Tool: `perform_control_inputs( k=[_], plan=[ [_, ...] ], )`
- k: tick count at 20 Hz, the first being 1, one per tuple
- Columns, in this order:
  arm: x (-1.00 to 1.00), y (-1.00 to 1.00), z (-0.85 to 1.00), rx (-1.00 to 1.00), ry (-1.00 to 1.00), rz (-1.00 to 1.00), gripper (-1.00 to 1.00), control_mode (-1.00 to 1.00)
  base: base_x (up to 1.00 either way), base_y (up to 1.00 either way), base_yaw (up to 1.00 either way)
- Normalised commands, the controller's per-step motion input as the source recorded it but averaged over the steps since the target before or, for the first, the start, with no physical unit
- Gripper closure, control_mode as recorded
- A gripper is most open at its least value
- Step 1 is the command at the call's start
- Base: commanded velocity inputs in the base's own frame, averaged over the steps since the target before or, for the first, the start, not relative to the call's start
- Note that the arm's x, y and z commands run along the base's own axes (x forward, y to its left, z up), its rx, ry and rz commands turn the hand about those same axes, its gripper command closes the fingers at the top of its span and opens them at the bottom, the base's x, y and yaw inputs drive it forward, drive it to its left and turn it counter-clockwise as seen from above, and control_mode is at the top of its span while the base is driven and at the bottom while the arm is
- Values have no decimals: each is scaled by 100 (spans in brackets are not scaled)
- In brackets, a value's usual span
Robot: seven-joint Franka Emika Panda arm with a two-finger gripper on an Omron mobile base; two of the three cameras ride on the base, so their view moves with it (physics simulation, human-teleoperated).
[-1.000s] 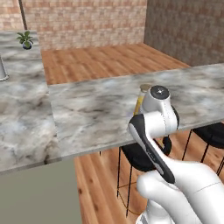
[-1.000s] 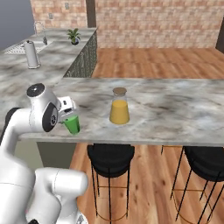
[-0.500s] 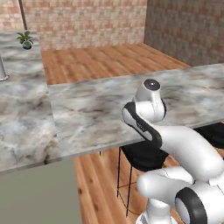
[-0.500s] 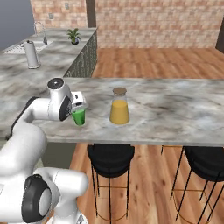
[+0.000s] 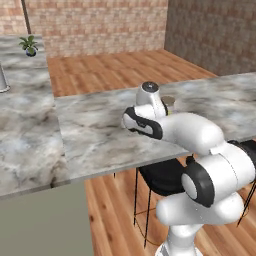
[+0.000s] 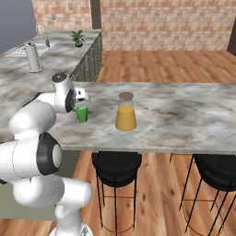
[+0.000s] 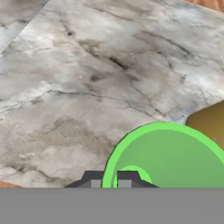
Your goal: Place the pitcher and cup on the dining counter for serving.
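My gripper is shut on the rim of the small green cup, which sits upright at the left part of the dining counter; whether its base touches the slab I cannot tell. In the hand view the cup opens just ahead of the gripper, one finger on each side of its rim. The yellow-orange pitcher stands on the slab a short way to the cup's right, apart from it; its side shows in the hand view. From the left base, the arm hides the cup, and the pitcher's rim peeks out behind it.
Black bar stools stand under the counter's overhang. The kitchen counter to the left carries a grey canister, a sink faucet and a potted plant. Marbled top stretches bare left of the arm.
The arm has stretched forward, carrying the cup from near the counter's front edge further onto the slab, closer in line with the pitcher. The pitcher has not moved.
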Motion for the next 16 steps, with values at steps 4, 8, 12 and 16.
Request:
perform_control_inputs(
  k=[4, 8, 12, 16],
  plan=[
    [9, 4, -7, 0, 9, 0, 100, -100, 0, 0, 0],
    [29, -18, -50, 0, 8, 0, 100, -100, 0, 0, 0],
    [40, -32, -49, 0, 5, 0, 100, -100, 0, 0, 0],
    [41, -24, -40, 0, 0, 0, 100, -100, 0, 0, 0]
  ],
)
